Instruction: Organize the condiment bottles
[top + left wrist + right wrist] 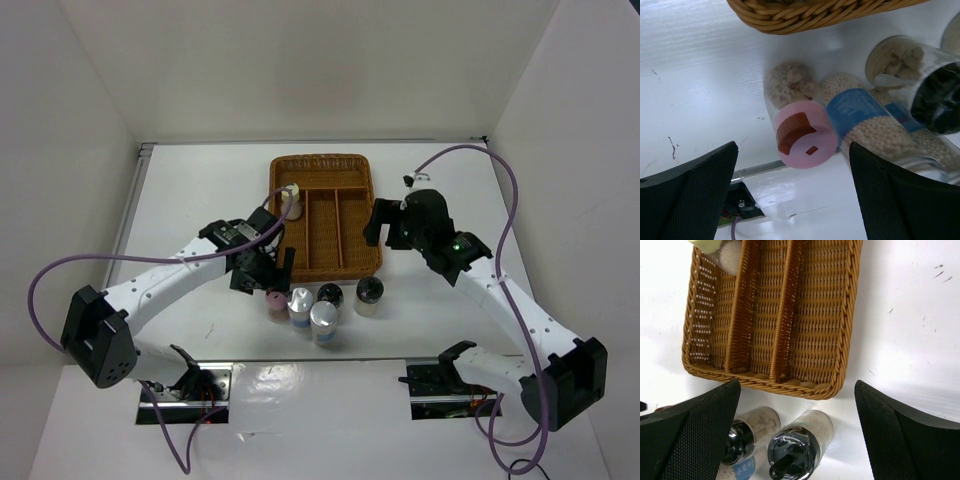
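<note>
The pale yellow-capped jar (289, 195) lies in the left compartment of the wicker tray (345, 163). Several jars stand in front of the tray: pink cap (275, 303), white cap (301, 304), silver cap (324, 320) and two black caps (330, 296) (369, 294). My left gripper (262, 275) is open just above the pink-capped jar (802, 135), which sits between its fingers without touching. My right gripper (386, 226) is open and empty, hovering by the tray's right edge; a black-capped jar (799, 450) shows between its fingers from above.
The tray (790, 315) has three long compartments; the middle and right ones hold nothing. White walls enclose the table on three sides. Purple cables loop from both arms.
</note>
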Available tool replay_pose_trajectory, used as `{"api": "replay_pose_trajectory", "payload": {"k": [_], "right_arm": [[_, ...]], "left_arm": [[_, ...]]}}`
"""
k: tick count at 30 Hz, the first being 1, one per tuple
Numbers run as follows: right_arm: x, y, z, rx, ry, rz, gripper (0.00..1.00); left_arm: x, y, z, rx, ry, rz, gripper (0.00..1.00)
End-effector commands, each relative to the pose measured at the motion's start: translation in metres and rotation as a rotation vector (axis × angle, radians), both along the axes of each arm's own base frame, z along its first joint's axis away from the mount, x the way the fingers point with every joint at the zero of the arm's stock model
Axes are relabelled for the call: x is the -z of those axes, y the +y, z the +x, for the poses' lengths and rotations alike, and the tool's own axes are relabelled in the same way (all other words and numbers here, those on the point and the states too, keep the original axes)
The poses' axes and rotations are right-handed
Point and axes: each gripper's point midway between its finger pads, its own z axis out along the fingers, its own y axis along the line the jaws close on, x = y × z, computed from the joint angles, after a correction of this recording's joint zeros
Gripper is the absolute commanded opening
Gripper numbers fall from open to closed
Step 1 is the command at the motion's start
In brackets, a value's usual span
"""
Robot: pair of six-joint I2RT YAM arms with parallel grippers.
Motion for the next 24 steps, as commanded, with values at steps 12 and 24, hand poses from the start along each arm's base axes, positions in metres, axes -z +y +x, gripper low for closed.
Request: {"api": "replay_pose_trajectory", "payload": {"k": [12, 24], "right_arm": [[-0.013, -0.001, 0.0, 0.024, -0.05, 0.027, 0.99], [-0.004, 0.001, 0.004, 0.019, -0.037, 0.011, 0.99]], "left_arm": [[0.025, 0.004, -0.001, -0.054, 0.014, 0.061, 0.85], [0.001, 0.01, -0.013, -0.079, 0.004, 0.047, 0.44]]}}
